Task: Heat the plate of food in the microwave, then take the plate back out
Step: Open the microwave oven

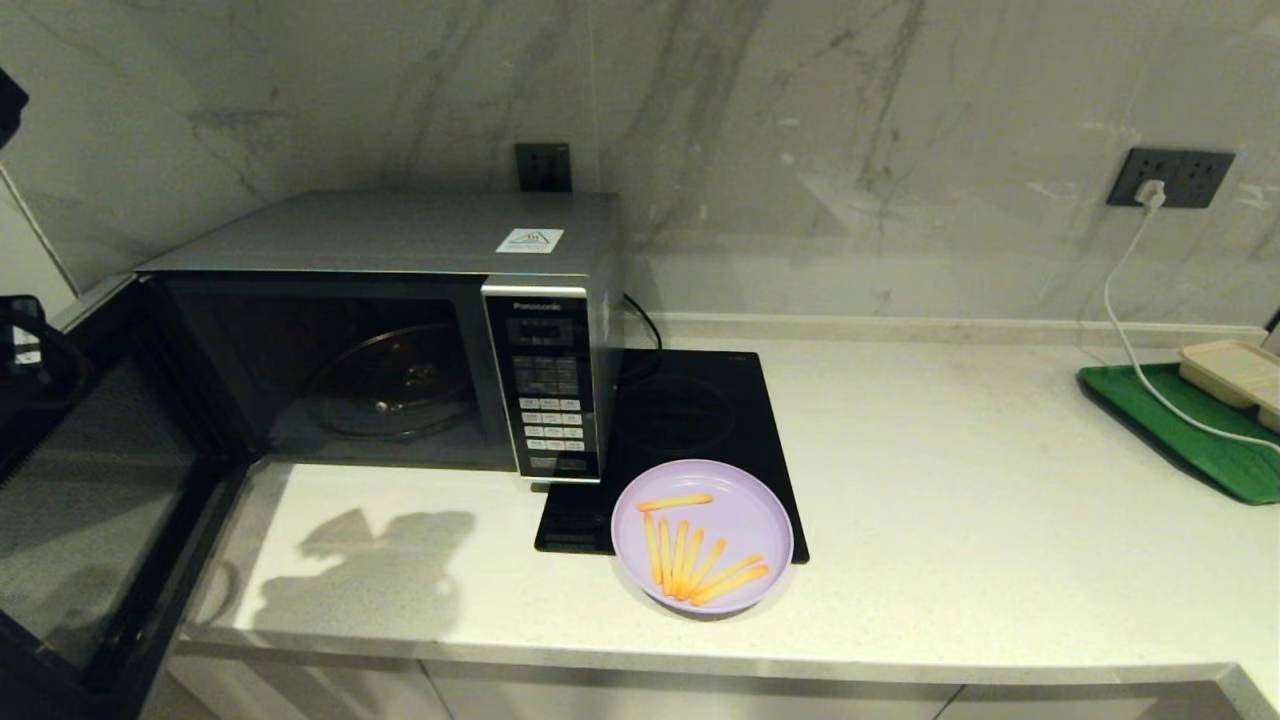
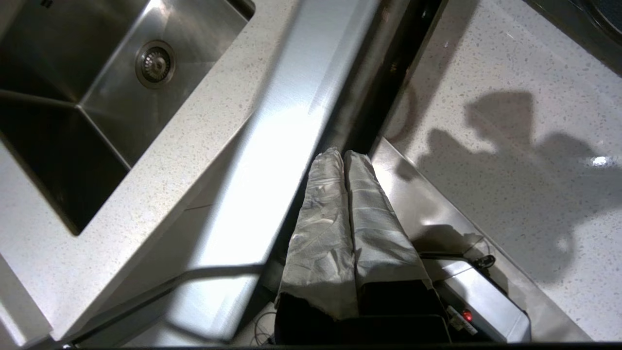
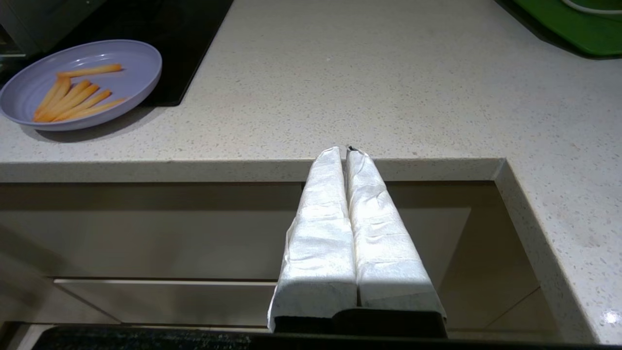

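Microwave (image 1: 400,300) door wide open; plate of food (image 1: 702,537) on hob (image 1: 700,420) edge (both jaws closed, empty).

One microwave (image 1: 400,330), one black induction hob (image 1: 700,420), one lilac plate (image 1: 700,535) carrying eight fries (image 1: 695,555), one green tray (image 1: 1190,430) holding one beige tray (image 1: 1235,370), two wall sockets (image 1: 1170,178), and one sink (image 2: 87,97).
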You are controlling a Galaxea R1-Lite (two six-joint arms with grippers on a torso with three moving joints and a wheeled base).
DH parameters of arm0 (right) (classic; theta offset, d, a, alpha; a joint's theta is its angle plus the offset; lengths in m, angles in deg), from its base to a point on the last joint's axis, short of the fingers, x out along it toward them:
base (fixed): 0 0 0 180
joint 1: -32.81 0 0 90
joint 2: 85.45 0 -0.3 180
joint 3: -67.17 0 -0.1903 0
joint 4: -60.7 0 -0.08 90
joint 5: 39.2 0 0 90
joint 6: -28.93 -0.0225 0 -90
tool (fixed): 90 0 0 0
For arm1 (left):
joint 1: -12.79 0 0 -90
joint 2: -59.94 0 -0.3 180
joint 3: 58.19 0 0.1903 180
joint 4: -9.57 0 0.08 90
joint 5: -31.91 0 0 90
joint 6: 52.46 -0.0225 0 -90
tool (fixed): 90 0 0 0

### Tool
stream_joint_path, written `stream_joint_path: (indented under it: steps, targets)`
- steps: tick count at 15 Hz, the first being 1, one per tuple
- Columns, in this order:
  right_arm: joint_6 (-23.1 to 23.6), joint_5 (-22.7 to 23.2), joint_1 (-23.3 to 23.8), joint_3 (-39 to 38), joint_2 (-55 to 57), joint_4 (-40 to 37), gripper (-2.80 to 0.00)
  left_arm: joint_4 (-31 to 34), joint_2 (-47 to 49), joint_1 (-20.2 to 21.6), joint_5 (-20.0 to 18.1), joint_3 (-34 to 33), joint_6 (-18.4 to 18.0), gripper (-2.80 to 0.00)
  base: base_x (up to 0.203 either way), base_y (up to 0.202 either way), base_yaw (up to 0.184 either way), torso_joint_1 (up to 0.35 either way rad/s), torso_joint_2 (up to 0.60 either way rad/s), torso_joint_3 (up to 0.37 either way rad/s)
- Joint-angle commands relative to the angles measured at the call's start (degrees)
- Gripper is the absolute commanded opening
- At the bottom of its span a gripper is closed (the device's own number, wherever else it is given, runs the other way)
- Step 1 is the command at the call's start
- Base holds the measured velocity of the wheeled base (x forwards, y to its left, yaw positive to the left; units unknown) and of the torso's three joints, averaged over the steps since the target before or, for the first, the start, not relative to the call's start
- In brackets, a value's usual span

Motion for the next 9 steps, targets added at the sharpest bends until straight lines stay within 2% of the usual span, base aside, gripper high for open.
stream_joint_path:
  steps: [1,6,9]
  targets:
    - [0.0,0.0,0.0,0.0,-0.1,-0.1,-2.80,0.1,-0.6,0.0,0.2,0.1,-0.4,-2.80,0.000,0.000,0.000,0.000,0.00,0.000]
    - [0.0,0.0,0.0,0.0,0.0,-0.1,-2.80,-2.2,1.8,-8.6,0.2,0.2,0.2,-2.80,0.000,0.000,0.000,0.000,0.00,0.000]
    - [0.0,0.0,0.0,0.0,0.0,-0.1,-2.80,-2.8,4.0,-9.2,0.0,0.1,0.4,-2.80,0.000,0.000,0.000,0.000,0.00,0.000]
